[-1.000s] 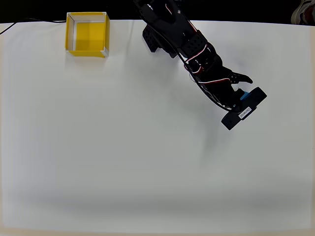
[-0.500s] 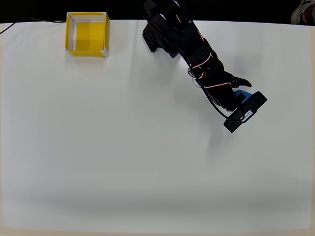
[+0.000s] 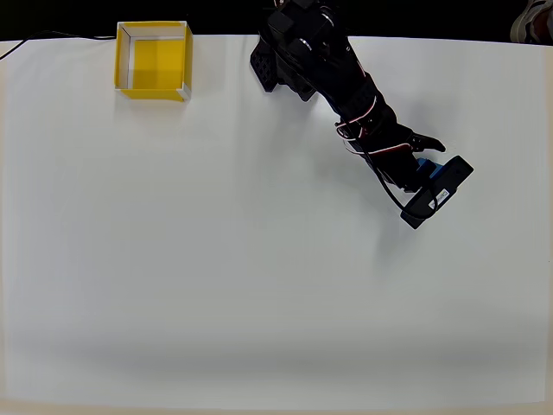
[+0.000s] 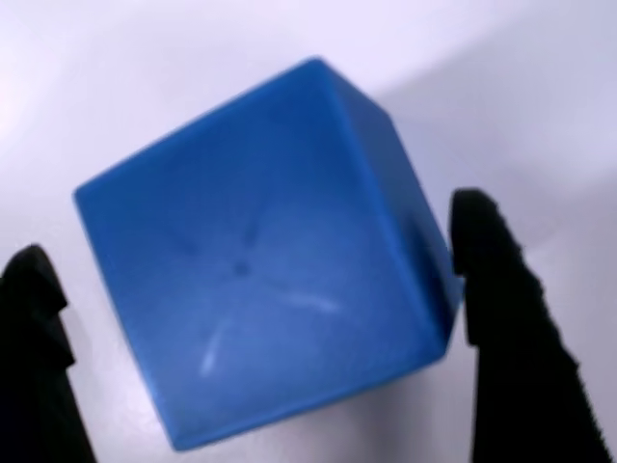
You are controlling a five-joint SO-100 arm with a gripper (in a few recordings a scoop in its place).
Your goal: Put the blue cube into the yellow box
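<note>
Wrist view shows the pincer (image 4: 260,318) spread wide around the blue cube (image 4: 260,280), its 2 fingers flanking it on the white desk (image 3: 259,285); nothing is gripped yet, and the yellow box (image 3: 153,59) sits well apart, so pickup, carry and drop remain.

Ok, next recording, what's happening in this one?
A black robot arm reaches over the white table, its claw lowered around the small matte blue cube. In the wrist view the fingers sit on either side of the cube, which lies skewed between them, not yet clamped. The square open-topped yellow box waits far off at the table's upper left.
</note>
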